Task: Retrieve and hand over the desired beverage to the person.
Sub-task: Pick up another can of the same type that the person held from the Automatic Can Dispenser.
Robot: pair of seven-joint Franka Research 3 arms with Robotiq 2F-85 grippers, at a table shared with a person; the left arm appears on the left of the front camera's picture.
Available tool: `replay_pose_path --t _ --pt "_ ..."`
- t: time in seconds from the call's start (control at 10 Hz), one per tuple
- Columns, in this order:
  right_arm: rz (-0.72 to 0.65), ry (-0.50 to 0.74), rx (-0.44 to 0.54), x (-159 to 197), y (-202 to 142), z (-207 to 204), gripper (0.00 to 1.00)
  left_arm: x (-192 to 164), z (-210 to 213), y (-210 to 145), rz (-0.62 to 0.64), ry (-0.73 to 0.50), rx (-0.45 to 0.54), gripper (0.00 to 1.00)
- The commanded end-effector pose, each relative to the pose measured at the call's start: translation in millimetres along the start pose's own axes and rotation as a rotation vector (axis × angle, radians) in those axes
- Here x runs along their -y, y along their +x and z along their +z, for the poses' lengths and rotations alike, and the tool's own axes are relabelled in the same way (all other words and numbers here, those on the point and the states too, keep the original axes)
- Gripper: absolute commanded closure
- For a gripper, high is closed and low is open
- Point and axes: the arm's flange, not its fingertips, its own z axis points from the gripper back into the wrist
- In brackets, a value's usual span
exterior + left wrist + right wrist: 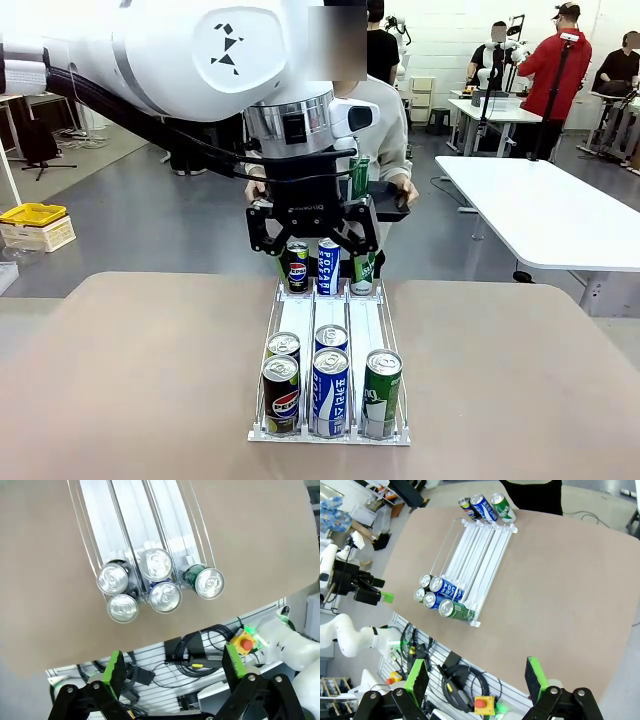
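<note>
The person, in a plain light grey sweatshirt, stands at the far side of the table, with an upright green can at their hands. A white three-lane rack lies on the table. Its near end holds two Pepsi cans, two Pocari Sweat cans and a lone green can. At its far end stand three far cans, one per lane. The left gripper hangs above the rack, its jaws spread wide and empty. The right gripper, high over the table, is likewise spread wide and holds nothing.
</note>
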Motion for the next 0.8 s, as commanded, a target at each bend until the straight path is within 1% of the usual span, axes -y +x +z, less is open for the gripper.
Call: replay_pose_path --t 0.0,0.1,0.2,0.3,0.4,0.6,0.7 --pt "-0.001 0.017 0.003 -1 1 -1 0.0 20 -13 -2 0.145 -0.051 -0.056 0.0" --pt "-0.001 0.017 0.003 -1 1 -1 0.0 29 -24 -5 0.22 -0.017 -0.07 0.0" --pt "-0.001 0.017 0.003 -1 1 -1 0.0 36 -32 -2 0.258 0.062 -0.043 0.0" --pt "-0.001 0.017 0.003 -1 1 -1 0.0 45 -43 -6 0.329 0.106 -0.011 0.0" --pt "-0.001 0.017 0.003 -1 1 -1 0.0 49 -53 -8 0.367 0.145 0.039 0.0" --pt "-0.001 0.017 0.003 -1 1 -1 0.0 53 -71 -20 0.386 0.162 0.067 0.0" --pt "-0.001 0.017 0.003 -1 1 -1 0.0 53 -78 -21 0.356 0.164 0.064 0.0"
